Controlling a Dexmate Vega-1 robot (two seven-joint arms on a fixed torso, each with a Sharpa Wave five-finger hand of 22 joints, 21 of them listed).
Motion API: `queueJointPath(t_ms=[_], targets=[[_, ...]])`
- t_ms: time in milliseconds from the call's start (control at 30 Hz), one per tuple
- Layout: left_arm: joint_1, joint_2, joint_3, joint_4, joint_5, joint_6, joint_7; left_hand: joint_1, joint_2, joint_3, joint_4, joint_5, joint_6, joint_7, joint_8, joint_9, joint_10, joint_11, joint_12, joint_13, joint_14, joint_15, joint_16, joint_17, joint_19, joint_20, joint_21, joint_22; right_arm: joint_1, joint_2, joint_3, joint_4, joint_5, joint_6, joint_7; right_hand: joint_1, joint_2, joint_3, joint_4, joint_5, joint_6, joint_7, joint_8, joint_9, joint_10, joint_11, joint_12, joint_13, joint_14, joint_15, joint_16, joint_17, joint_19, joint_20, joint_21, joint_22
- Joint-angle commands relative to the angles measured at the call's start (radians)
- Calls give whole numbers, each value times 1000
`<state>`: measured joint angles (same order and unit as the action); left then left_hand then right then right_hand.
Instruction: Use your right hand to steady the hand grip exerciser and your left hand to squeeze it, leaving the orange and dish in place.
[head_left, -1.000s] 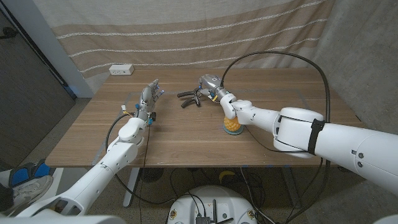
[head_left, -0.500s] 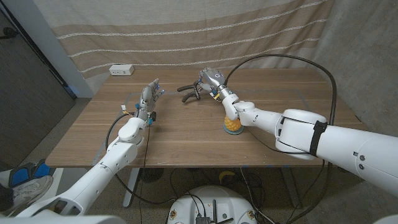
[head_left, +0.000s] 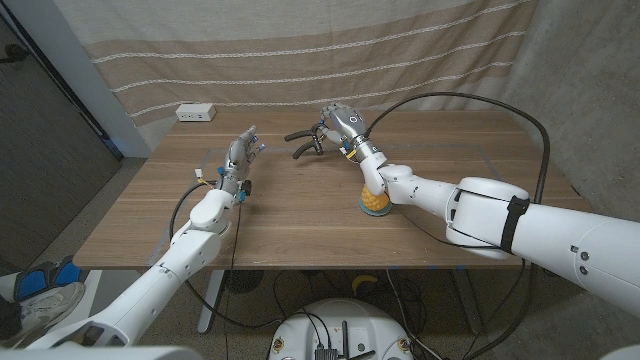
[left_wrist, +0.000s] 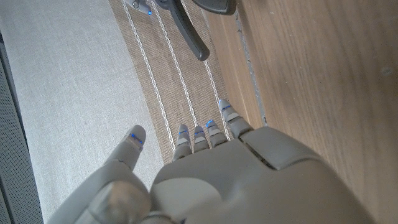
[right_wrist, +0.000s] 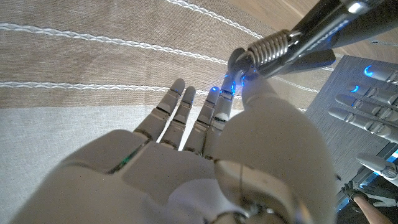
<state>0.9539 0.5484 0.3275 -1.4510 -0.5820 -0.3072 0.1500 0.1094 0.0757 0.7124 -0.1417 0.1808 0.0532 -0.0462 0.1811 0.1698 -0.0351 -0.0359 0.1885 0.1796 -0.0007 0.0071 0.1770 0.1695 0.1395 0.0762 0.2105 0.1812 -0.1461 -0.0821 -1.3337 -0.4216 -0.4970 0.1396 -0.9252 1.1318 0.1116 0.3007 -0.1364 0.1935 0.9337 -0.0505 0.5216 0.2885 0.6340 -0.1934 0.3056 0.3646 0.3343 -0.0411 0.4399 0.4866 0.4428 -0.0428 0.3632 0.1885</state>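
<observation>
My right hand (head_left: 343, 122) holds the black hand grip exerciser (head_left: 304, 141) above the far middle of the table, handles pointing toward my left hand. In the right wrist view the thumb and a finger pinch its metal spring coil (right_wrist: 277, 46) while the other fingers of the right hand (right_wrist: 186, 168) stay spread. My left hand (head_left: 240, 155) is open with straight fingers, a short way to the left of the handles and apart from them. One handle (left_wrist: 194, 38) shows beyond the left hand (left_wrist: 217, 180). An orange (head_left: 374, 202) sits on a small blue dish (head_left: 374, 213) under my right forearm.
A white power strip (head_left: 196, 112) lies at the table's back left corner. A striped curtain hangs behind the table. A black cable (head_left: 470, 92) arches over my right arm. Bare wood (head_left: 300, 215) spreads across the table's front half.
My right hand has lifted the exerciser off the table and raised it a little toward the back. The left hand, orange and dish have not moved.
</observation>
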Motion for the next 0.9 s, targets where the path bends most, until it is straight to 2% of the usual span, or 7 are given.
queueJointPath(t_ms=[33,300,567,700,900], targets=[[5,74,17,-112,127,163,134,41,-14,7,-38,-2,-29,1,1,7,-32,-1,-5,2,-21,8,-3,3,-14,-4,-7,2,-24,-78,30,-160,-55,-78,-13,18,40,-2,1,11,-5,-6,51,107,10,-12,-2,5,3,-189,-5,-1,3,-70,5,5],[-1,89,26,-141,169,196,156,58,-24,8,-46,-3,-44,9,3,8,-43,5,-5,3,-29,13,-3,3,-15,-1,-8,2,-48,-112,65,-235,-89,-97,-18,15,42,-6,1,14,-8,-6,64,123,9,-12,-4,11,0,-189,-12,-2,0,-69,6,5],[-1,97,26,-148,167,198,134,81,-47,3,-50,-7,-51,7,9,9,-27,1,4,4,9,9,12,4,-2,11,-2,3,-51,-91,85,-181,-107,-43,-104,12,45,-10,2,16,-21,-13,73,139,3,-11,-7,17,2,-189,-13,0,-4,-73,6,5],[2,118,31,-184,210,240,169,94,-58,1,-50,-7,-73,11,5,10,-32,8,3,5,9,12,10,5,-2,13,-3,3,-65,-126,97,-260,-120,-90,-68,10,47,-11,3,17,-21,-13,78,145,0,-11,-9,19,2,-188,-16,-1,-4,-73,7,5],[1,164,49,-265,333,352,256,112,-69,0,-50,-7,-103,13,2,11,-47,11,0,6,0,18,6,6,-9,13,-6,3,-87,-166,121,-377,-145,-170,7,7,47,-12,4,18,-23,-16,86,155,-2,-12,-11,23,1,-188,-21,-2,-5,-71,7,5]])
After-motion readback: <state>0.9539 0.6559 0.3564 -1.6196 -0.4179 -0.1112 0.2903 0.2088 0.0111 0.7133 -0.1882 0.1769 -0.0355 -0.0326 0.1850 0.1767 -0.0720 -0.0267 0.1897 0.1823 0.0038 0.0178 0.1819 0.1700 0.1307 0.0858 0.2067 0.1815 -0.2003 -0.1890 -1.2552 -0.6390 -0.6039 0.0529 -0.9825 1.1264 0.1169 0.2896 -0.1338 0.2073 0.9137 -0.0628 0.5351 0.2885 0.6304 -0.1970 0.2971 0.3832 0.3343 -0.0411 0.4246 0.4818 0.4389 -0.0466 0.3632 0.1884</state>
